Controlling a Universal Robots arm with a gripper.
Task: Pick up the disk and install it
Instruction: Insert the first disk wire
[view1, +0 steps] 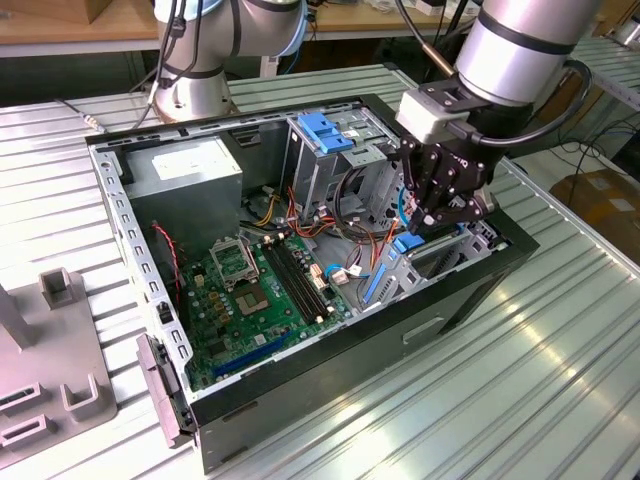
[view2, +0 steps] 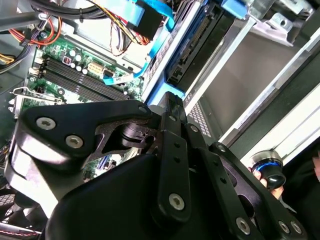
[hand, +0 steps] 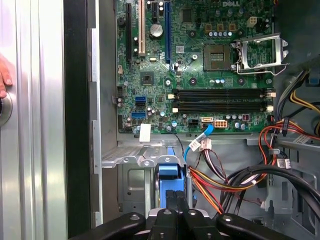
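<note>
In the exterior view the gripper sits low in the case's front corner, closed at the disk standing edgewise, while the first wrist view shows cables crowding beside it.

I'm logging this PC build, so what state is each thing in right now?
computer case, side panel off, lying on its side.
CPU socket, empty, cover plate swung open.
memory slots, all empty.
disk, on edge in the drive bay, in blue rails.
gripper, down at the disk's blue end.
</note>
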